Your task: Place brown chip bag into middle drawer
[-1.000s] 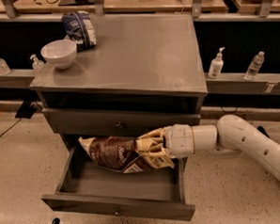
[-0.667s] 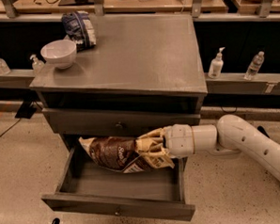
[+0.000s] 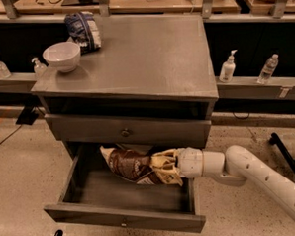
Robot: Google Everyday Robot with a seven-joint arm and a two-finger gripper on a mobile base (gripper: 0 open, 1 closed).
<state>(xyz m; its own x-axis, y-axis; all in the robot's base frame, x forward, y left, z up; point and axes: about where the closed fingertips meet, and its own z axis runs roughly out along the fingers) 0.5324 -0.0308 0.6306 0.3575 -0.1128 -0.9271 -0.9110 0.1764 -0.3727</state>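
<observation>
The brown chip bag (image 3: 131,165) is dark brown with cream ends and lies tilted over the open middle drawer (image 3: 123,221), near its back right. My gripper (image 3: 164,168) comes in from the right on the white arm and is shut on the bag's right end. The bag's left end points toward the drawer's back left. The drawer is pulled out, with a small knob on its grey front. Whether the bag rests on the drawer floor I cannot tell.
The upper grey drawer (image 3: 126,132) is closed above. On the cabinet top (image 3: 149,55) stand a white bowl (image 3: 62,56) and a blue-and-white bag (image 3: 84,30). Bottles (image 3: 227,67) line the ledge behind. A black cable lies on the floor at left.
</observation>
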